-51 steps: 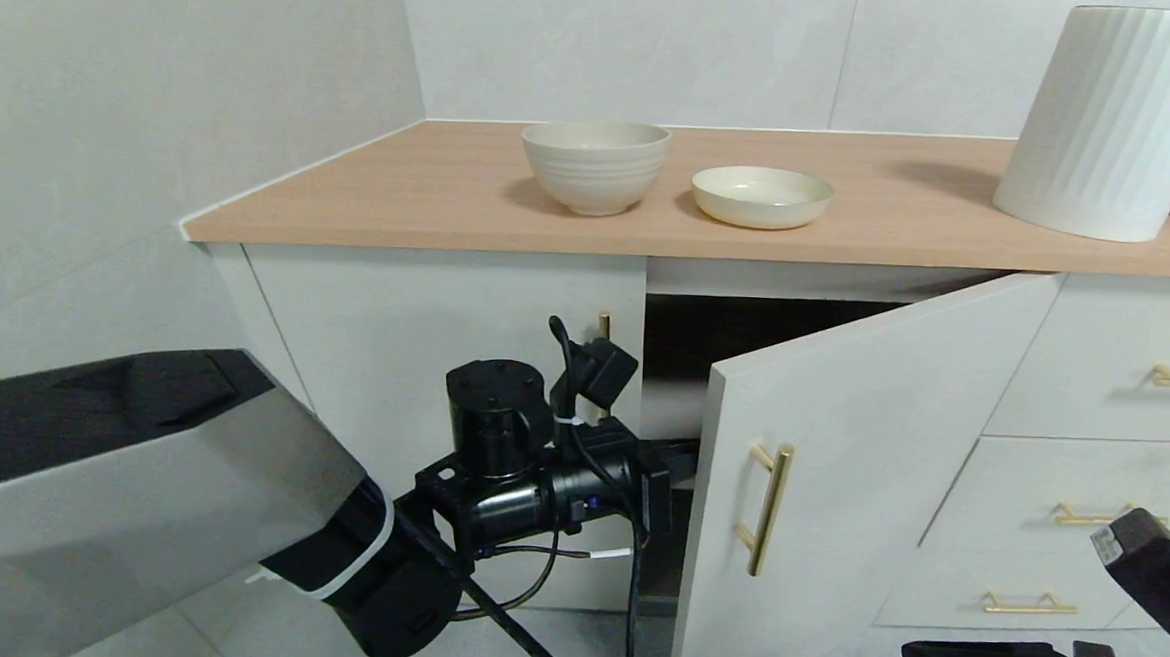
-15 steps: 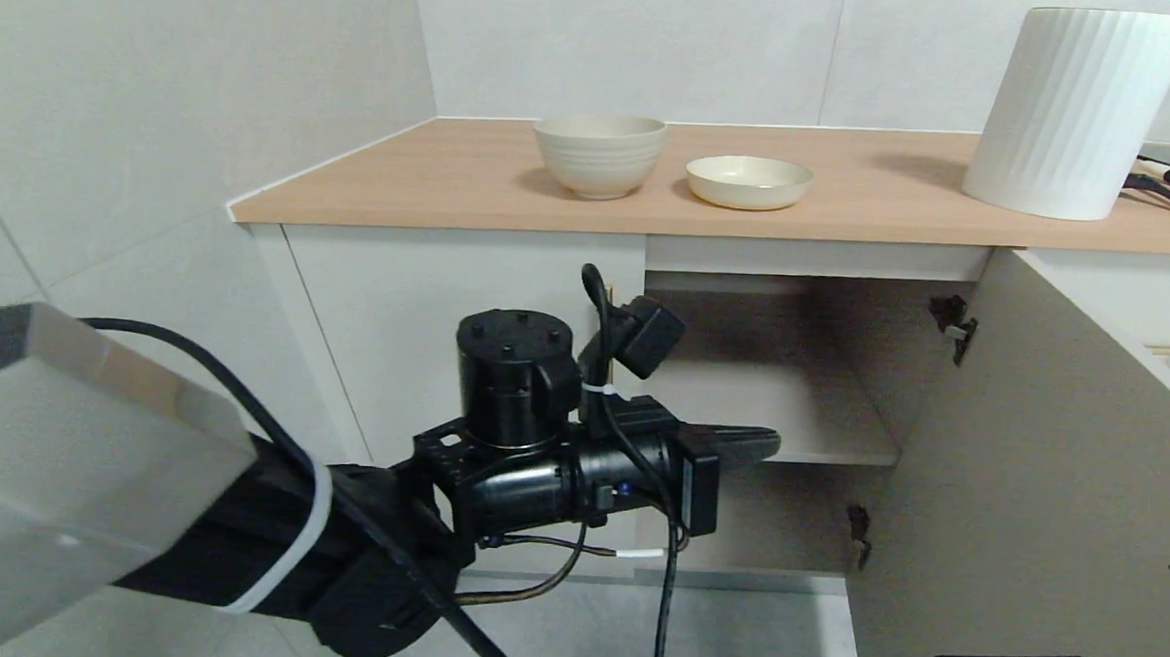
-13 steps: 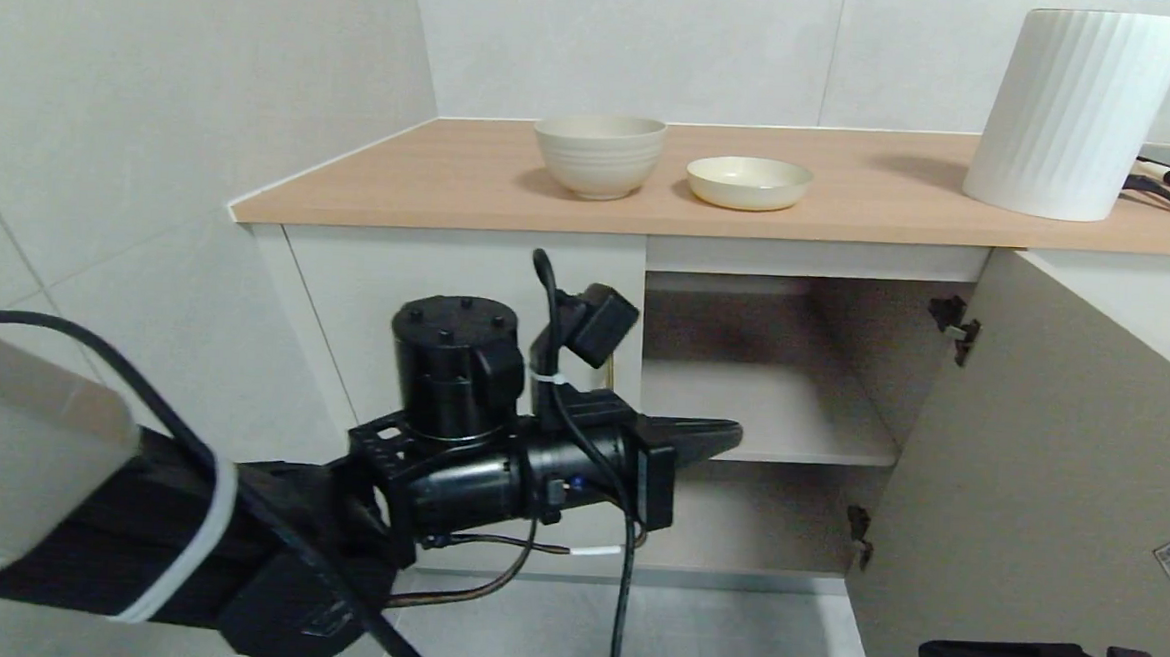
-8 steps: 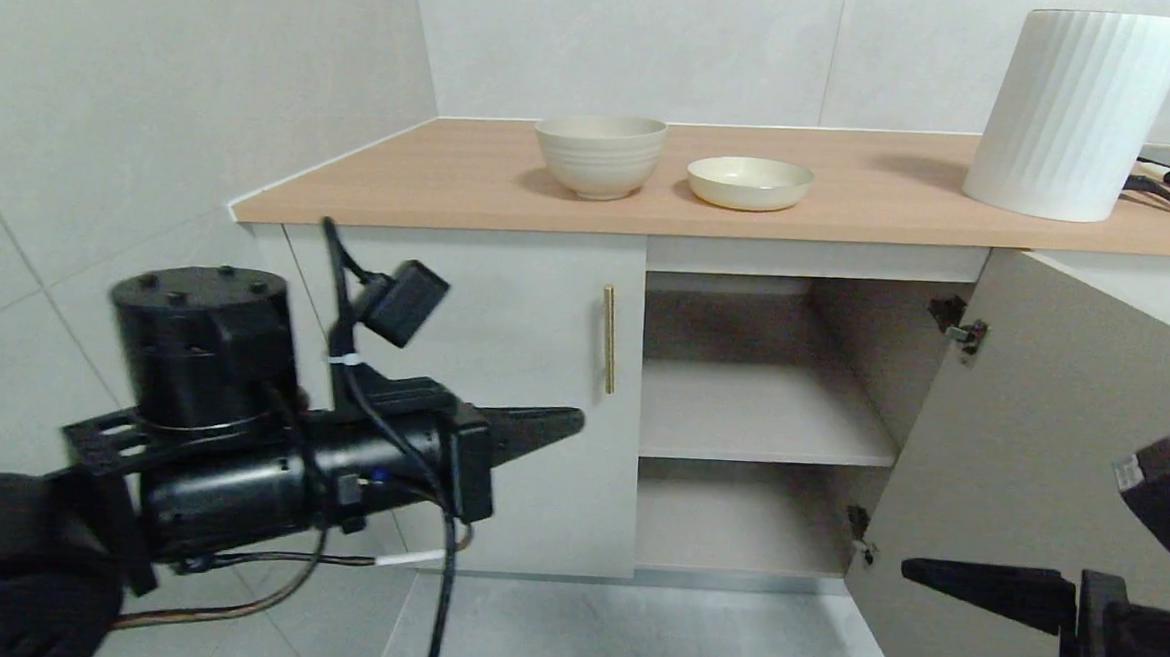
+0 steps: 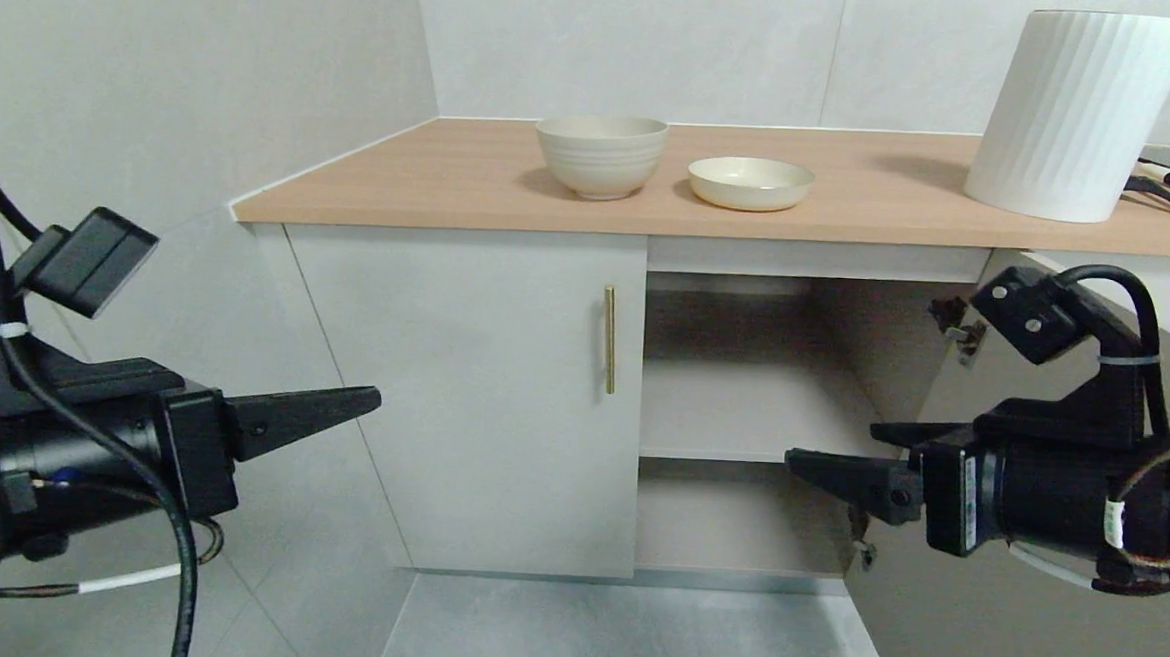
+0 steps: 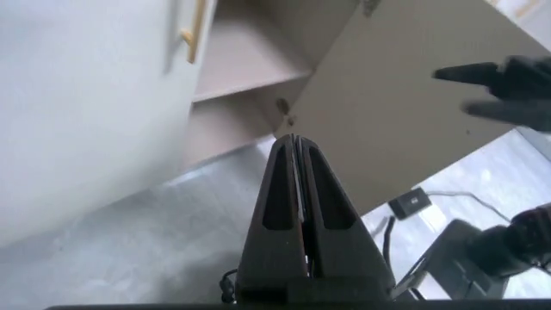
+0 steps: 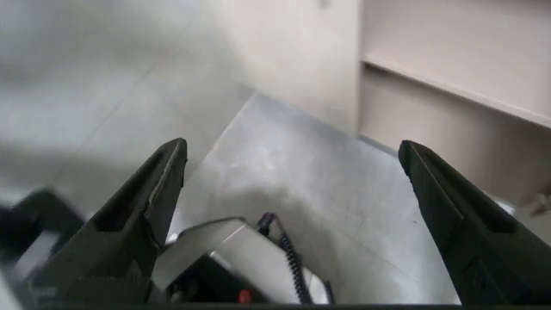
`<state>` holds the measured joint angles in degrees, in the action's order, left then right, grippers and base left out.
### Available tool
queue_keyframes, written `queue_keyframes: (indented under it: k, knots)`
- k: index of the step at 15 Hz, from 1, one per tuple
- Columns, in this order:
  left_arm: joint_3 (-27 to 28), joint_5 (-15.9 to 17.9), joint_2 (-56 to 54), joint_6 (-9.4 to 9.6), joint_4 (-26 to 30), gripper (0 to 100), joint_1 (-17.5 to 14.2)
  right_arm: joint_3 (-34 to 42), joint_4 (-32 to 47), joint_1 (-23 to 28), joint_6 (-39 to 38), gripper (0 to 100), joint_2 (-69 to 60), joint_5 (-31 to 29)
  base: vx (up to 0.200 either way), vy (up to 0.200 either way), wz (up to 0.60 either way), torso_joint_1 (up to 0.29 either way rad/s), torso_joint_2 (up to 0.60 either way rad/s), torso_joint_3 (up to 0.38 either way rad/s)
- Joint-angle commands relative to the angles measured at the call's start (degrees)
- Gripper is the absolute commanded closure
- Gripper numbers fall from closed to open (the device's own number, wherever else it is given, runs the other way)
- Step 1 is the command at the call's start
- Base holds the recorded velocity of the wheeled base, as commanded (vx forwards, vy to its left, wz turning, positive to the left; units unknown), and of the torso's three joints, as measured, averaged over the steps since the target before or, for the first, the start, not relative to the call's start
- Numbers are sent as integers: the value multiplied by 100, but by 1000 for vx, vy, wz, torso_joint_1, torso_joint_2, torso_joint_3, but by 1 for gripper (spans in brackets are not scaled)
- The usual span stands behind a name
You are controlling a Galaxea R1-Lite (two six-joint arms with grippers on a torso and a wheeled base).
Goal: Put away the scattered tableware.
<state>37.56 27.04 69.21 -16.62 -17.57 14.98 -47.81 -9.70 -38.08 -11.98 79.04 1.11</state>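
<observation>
Head view: the ribbed bowl and the shallow dish sit near each other, not touching, on the wooden countertop, right above the open cabinet. So my guess is the step in hand is going up for the first piece.

To do it well, I'd lift an arm clear of the counter edge first. Then come down on the bowl's rim with 1 finger inside and 1 outside, keeping off the dish. After that, carry it level onto the middle shelf and mind the swung-open door.

Pose-wise, both arms sit low at cabinet height, well below the tableware, pointing toward each other. The left gripper is pinched together with nothing in it, off toward the cabinet's left side. The right gripper has its 2 fingers spread apart, empty, in front of the open compartment.
</observation>
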Motion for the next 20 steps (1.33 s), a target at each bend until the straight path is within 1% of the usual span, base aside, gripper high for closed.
queue_keyframes:
  k: [1, 2, 3, 6, 8, 11, 18, 20]
  knots:
    - [94, 3, -215, -8, 87, 0, -39, -62, 12, 135, -6, 0, 217, -41, 0, 0, 0, 0, 0, 0]
    - [111, 30, -135, -35, 87, 0, -39, 9, 12, 161, -6, 0, 155, -49, 0, 0, 0, 0, 0, 0]
    - [111, 30, -30, -17, 52, 0, -39, 53, 21, 266, -6, 0, 50, -49, 0, 0, 0, 0, 0, 0]
    - [278, -14, 75, -35, 34, 0, -39, 61, 91, 302, -6, 0, -232, -58, 0, 0, 0, 0, 0, 0]
    - [287, -146, 49, -35, 34, 0, -30, -18, 382, 302, -6, 0, -249, -58, 0, 0, 0, 0, 0, 0]
    - [287, -261, 58, -8, 16, 0, 13, -26, 443, 302, -6, 0, -258, -58, 0, 0, 0, 0, 0, 0]
    - [305, -269, 58, 0, 25, 0, 40, 0, 434, 310, -15, 0, -346, -58, 0, 0, 0, 0, 0, 0]
    - [305, -269, 67, 0, 25, 0, 31, 26, 417, 310, -23, 0, -416, -49, 200, 0, 0, 0, 0, 5]
